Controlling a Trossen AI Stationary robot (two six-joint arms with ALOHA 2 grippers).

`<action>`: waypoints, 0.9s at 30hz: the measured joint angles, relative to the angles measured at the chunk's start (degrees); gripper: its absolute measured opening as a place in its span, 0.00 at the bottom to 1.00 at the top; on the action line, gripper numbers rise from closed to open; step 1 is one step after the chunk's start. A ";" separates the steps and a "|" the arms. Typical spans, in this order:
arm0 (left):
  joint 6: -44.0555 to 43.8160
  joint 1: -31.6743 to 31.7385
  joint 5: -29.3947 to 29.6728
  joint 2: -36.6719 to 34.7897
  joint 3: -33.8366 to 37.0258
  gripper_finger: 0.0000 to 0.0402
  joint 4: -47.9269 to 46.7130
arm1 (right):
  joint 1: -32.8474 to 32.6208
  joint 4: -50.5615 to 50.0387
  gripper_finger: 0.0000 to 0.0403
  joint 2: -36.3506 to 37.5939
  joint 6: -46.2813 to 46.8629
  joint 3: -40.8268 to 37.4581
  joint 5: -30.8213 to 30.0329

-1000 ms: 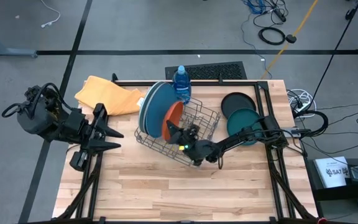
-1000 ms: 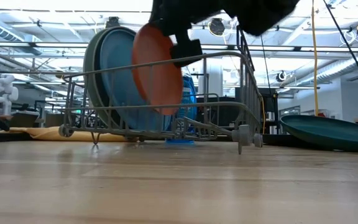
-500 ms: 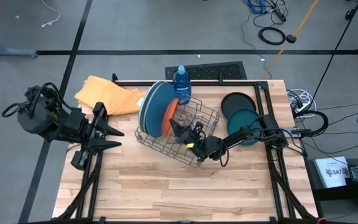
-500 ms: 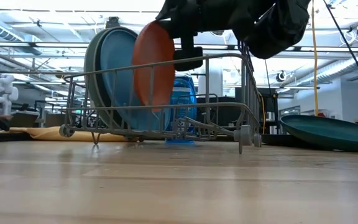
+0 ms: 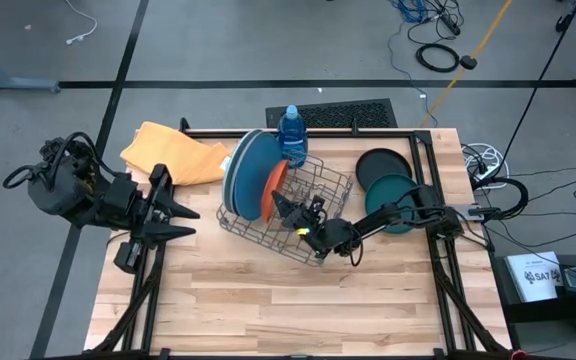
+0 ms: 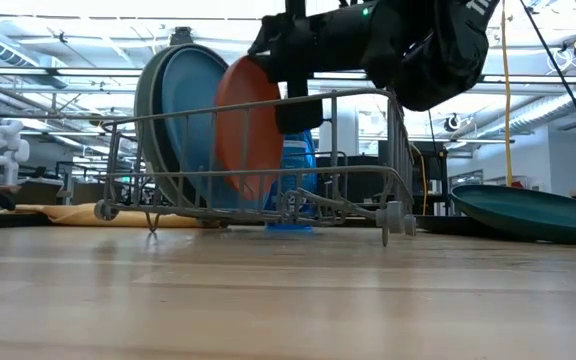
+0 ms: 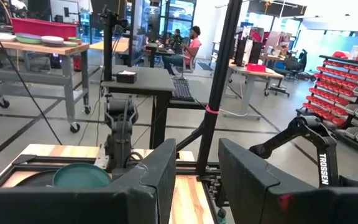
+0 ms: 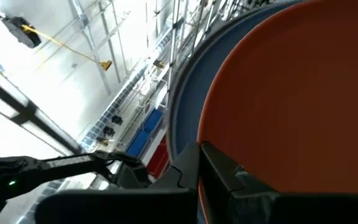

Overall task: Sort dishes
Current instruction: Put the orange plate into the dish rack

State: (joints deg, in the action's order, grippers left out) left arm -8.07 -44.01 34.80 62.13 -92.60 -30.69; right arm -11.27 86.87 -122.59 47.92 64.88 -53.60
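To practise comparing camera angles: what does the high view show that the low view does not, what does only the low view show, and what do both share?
Only the high view shows the waiting left gripper at the table's left edge and the black plate. Only the low view shows the room's ceiling lights. Both show the wire rack, the large plates in it, the blue bottle, and the right gripper shut on the orange plate's rim.
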 joint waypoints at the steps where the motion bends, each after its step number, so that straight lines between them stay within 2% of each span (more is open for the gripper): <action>1: -0.01 0.00 0.00 0.00 0.00 0.31 0.02 | 0.00 0.04 0.00 -0.23 0.45 0.00 -0.43; 8: -0.16 0.00 0.00 0.00 0.00 0.31 0.03 | 0.46 -0.67 0.00 -0.91 2.63 0.00 -1.80; 17: -0.53 0.00 0.00 0.00 0.00 0.31 0.04 | 0.52 -7.49 0.00 -0.86 9.78 0.00 -5.05; 21: -0.53 0.00 0.00 0.00 0.00 0.31 0.04 | 0.57 -8.25 0.00 -0.83 8.96 0.04 -4.83; 27: -0.51 0.00 -0.01 0.00 0.00 0.31 0.04 | 0.37 -9.37 0.10 -0.79 7.31 0.04 -3.13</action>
State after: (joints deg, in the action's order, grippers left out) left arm -8.58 -44.01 34.79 62.13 -92.60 -30.65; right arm -10.90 77.50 -123.38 55.22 64.93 -56.73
